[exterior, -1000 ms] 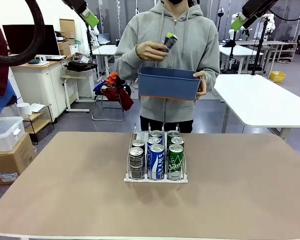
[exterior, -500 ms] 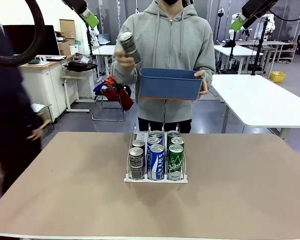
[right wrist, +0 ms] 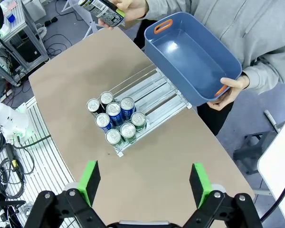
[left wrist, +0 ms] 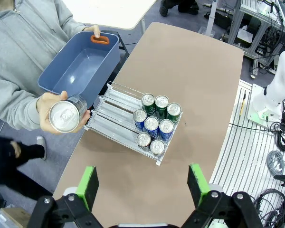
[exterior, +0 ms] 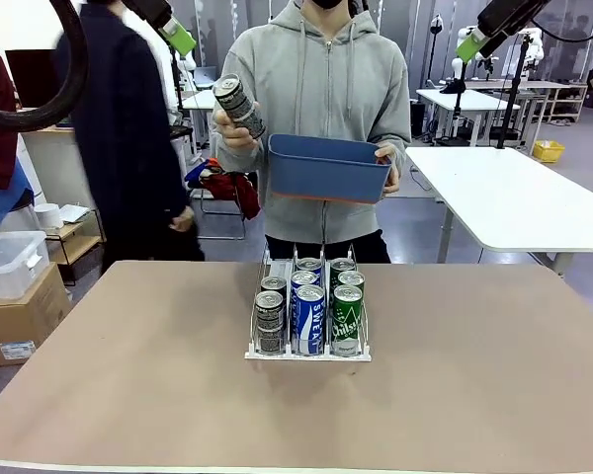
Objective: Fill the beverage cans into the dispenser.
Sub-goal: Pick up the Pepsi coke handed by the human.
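The dispenser (exterior: pixel 306 353) stands mid-table with several beverage cans (exterior: pixel 308 304) packed at its near end: dark grey on the left, blue in the middle, green on the right. Across the table a person holds a dark grey can (exterior: pixel 238 103) tilted in one hand, left of the blue tub (exterior: pixel 328 168) held in the other hand. Both grippers hang high above the table, open and holding nothing: left gripper (exterior: pixel 176 36), right gripper (exterior: pixel 471 43). From the left wrist I see my left gripper (left wrist: pixel 142 185), the dispenser (left wrist: pixel 115 116) and the held can (left wrist: pixel 64 115). The right wrist view shows my right gripper (right wrist: pixel 145 181), the dispenser (right wrist: pixel 156 92) and the held can (right wrist: pixel 102 6).
A second person in dark clothes (exterior: pixel 128 138) stands behind the table's far left corner. The tub (left wrist: pixel 80 64) looks empty inside. A clear bin on a cardboard box (exterior: pixel 10 262) sits left of the table, and a white table (exterior: pixel 514 197) stands at the back right.
The person's hand has carried the grey can from over the tub to its left. A second person has walked in from the left. Grippers and dispenser are unchanged.
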### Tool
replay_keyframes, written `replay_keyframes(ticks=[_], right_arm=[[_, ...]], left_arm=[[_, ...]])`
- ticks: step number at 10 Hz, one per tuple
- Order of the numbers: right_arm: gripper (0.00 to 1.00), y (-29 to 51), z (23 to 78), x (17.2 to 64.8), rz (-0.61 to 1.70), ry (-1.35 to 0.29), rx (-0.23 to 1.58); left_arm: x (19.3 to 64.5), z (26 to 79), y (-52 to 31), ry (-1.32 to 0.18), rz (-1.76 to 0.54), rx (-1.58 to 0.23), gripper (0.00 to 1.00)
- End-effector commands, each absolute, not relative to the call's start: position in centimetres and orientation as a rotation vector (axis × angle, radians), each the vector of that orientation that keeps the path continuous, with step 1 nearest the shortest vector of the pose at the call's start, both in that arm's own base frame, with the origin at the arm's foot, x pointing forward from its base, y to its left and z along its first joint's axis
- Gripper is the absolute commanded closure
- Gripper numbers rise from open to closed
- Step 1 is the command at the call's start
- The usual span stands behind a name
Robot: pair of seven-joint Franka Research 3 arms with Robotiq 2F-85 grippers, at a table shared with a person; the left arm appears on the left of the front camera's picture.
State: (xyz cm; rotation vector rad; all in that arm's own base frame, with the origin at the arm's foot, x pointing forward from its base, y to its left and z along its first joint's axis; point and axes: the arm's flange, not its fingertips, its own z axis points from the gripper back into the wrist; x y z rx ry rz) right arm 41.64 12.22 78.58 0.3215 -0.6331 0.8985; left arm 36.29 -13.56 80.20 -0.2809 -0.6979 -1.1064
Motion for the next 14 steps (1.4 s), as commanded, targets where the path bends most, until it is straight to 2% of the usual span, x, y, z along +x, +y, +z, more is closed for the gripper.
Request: replay_keyframes(ticks=[1,11,14], right_arm=[[0.0,12.12,78.54,41.5,0.901,-0.634,0.326],[0.0,12.12,78.54,41.5,0.901,-0.634,0.326],[0.0,12.12,78.54,41.5,0.901,-0.634,0.326]], left_arm=[[36.24,80.16,-13.25,-0.696,-1.118,-0.297,0.0],[36.24,80.16,-13.25,-0.696,-1.118,-0.297,0.0],[37.04,79.34,-12.99,-0.699,-1.083,-0.227,0.0]])
